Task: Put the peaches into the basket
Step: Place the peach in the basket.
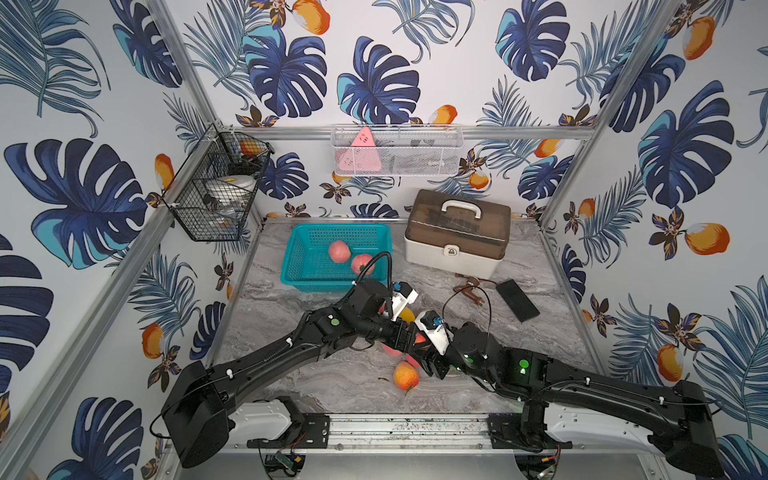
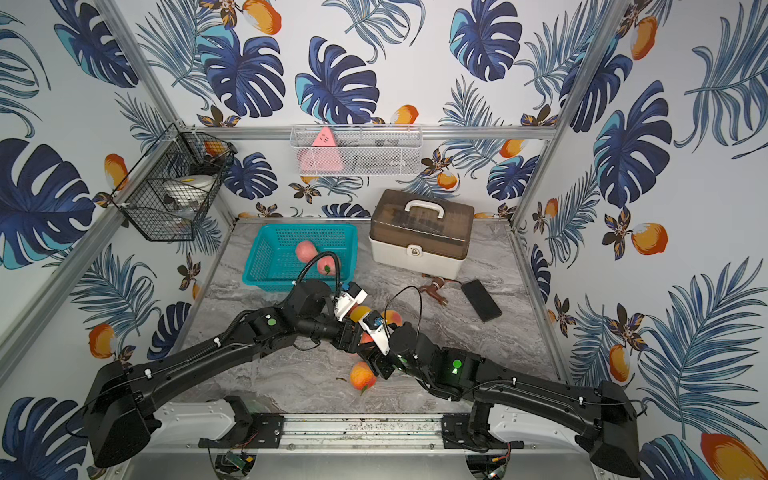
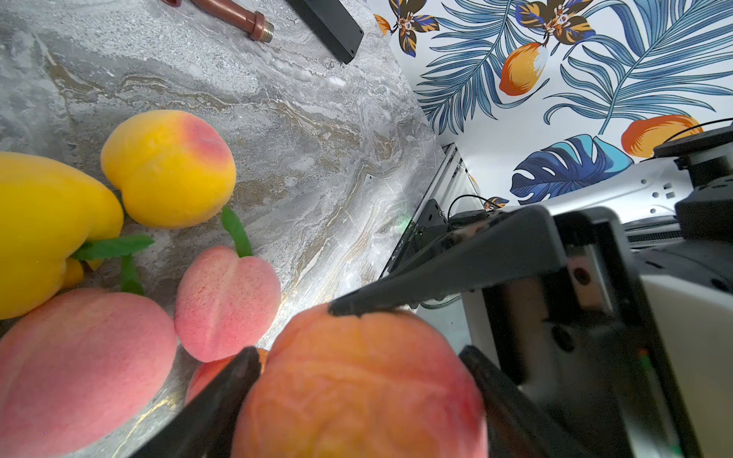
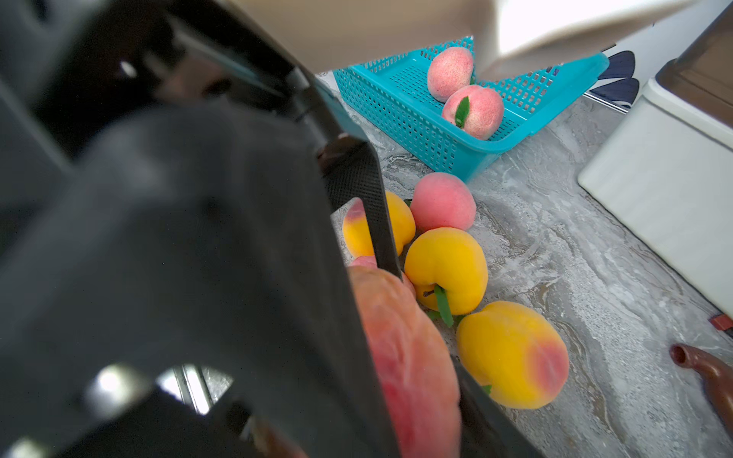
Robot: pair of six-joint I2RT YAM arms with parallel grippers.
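Teal and latticed, the basket (image 1: 316, 284) sits at the far left of the marble surface (image 1: 519, 353). Inside it lie a pink peach (image 1: 339, 251) and a second pink peach (image 1: 362, 264), so the job looks only a small part done.

The rest are out on the surface. A huddle of yellow and pink fruit lies just near of the basket, at least five by the wrist views, among them a yellow peach (image 4: 446, 269) and a blushed yellow peach (image 4: 511, 355). A loose peach (image 1: 406, 375) lies alone toward the near edge.

The left hand (image 3: 357, 353) is partly closed around an orange-red peach (image 3: 357, 404) at the huddle's near side, a finger against each flank. The right hand (image 1: 429, 360) is partly open and crowds in from the right. One of its fingertips (image 3: 345, 309) touches that same peach, but its other finger is hidden, so I cannot tell whether it truly grips.

A brown-lidded storage box (image 1: 457, 237) stands right of the basket. A brown tap-like piece (image 1: 469, 291) and a black slab (image 1: 517, 299) lie further right — none of these is between huddle and basket. The likelier nuisances, I judge, are the two arms nose to nose over one fruit and the left arm's cable loop (image 1: 384, 259) arching over the basket's near right corner.
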